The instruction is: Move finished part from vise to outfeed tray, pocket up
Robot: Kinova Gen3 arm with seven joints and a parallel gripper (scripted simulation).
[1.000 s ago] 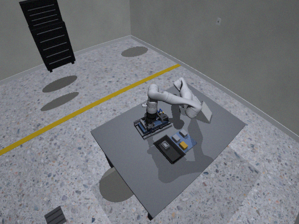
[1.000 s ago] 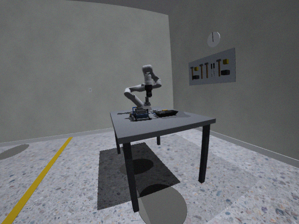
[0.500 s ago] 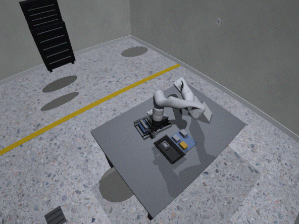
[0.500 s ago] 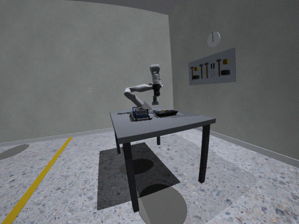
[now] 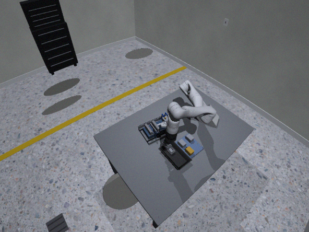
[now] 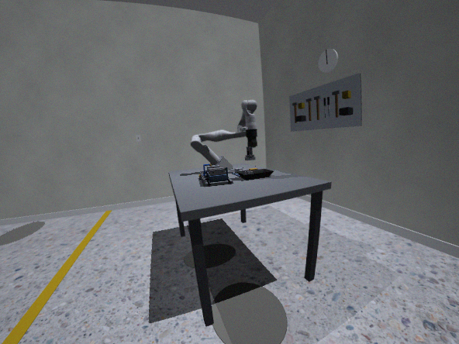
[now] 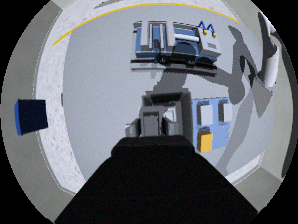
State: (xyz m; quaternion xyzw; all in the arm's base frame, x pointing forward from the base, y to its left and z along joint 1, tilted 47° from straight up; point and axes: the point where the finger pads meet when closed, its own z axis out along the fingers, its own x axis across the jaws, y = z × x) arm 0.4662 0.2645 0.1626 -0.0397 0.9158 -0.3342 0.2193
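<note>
My gripper [image 6: 249,156] hangs well above the dark outfeed tray [image 6: 253,173] and is shut on the finished part, a small grey block [image 7: 157,123] between the fingertips. From above, the arm's wrist covers the gripper [image 5: 168,143] and the held part, which are over the near end of the tray [image 5: 175,155]. The blue and grey vise [image 5: 154,128] stands beside the tray, away from the gripper, and also shows in the wrist view [image 7: 176,44]. I cannot tell which way the pocket faces.
A blue mat [image 5: 190,145] with two grey blocks and a yellow block [image 5: 189,150] lies right next to the tray. A light grey piece [image 5: 170,150] shows on the tray floor. The arm's base [image 5: 209,116] stands at the table's back.
</note>
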